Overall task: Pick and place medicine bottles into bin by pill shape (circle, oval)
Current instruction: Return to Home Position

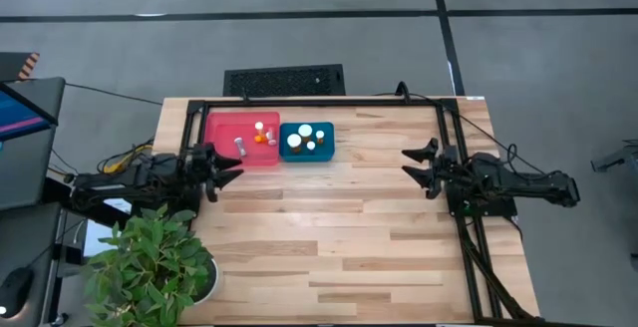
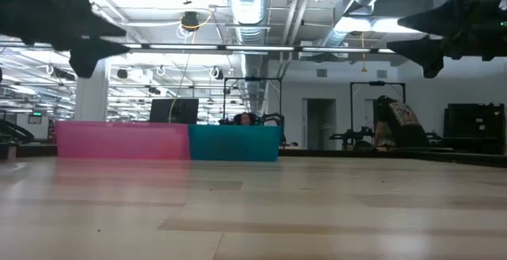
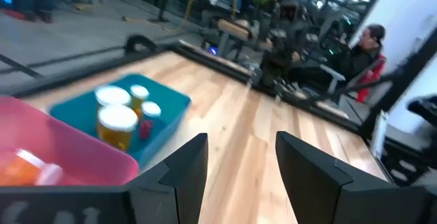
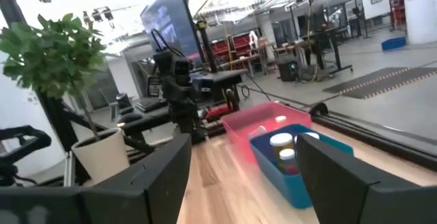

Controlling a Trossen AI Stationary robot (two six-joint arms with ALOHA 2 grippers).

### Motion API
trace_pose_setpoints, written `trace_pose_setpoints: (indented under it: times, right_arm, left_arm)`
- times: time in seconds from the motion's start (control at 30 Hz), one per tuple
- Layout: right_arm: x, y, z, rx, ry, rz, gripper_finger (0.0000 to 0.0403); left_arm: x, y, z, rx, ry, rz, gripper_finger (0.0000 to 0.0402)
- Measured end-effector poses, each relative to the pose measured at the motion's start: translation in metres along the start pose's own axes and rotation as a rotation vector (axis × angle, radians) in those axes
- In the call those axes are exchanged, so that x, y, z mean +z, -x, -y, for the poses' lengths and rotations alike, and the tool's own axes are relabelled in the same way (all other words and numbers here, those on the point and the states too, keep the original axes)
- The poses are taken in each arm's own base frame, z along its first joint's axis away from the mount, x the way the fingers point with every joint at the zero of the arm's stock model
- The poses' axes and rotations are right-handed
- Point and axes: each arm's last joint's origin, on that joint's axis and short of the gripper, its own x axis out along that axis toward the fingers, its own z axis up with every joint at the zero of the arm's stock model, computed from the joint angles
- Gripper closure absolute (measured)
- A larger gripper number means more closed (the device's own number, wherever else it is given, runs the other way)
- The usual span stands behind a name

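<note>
Evidently the sorting is done, and the step in hand is the retreat to rest. The left gripper hangs near the table's left edge, just beside the pink bin. Its flat, dark fingers are partly open with nothing between them. The right gripper hangs at the opposite side, well apart from both bins. It is spread wide and likewise empty, with only bare wood showing between its angular fingers. The low view shows both raised clear of the table.

No bottle stands loose on the wood. The bottles sit in the two bins at the far left of the table. A few small ones, one showing orange, are in the pink bin. About four white-capped ones, two with wider caps, are in the teal bin.

As I judge it, nothing is left to grasp. The next move only asks each arm to fold back toward its base. The left one should draw away from the pink wall without clipping it.

The table is pale wood laid in long strips, smooth with a faint sheen, and framed by black rails. The bins are smooth, low-walled plastic rectangles, touching side by side. The bottles are short cylinders with round white caps, and some have amber, see-through bodies.
</note>
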Motion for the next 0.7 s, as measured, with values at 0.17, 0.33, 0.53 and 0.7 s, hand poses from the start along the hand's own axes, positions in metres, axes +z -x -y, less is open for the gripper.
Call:
trace_pose_setpoints:
  times: [0.17,0.33,0.53,0.7]
  right_arm:
    - [-0.003,0.000,0.001,-0.010,0.015,-0.034,0.0127]
    - [-0.005,0.000,0.002,-0.026,0.055,-0.050,0.0127]
    - [-0.012,0.000,0.004,-0.044,0.084,-0.118,0.0127]
    - [-0.014,0.000,0.004,-0.045,0.087,-0.141,0.0127]
  left_arm:
    - [-0.022,-0.011,-0.003,-0.087,0.007,-0.016,0.0236]
    - [-0.024,-0.012,-0.002,-0.105,-0.053,-0.017,0.0236]
    - [-0.024,-0.012,-0.002,-0.101,-0.048,-0.016,0.0236]
    - [-0.024,-0.012,-0.001,-0.124,-0.020,-0.035,0.0236]
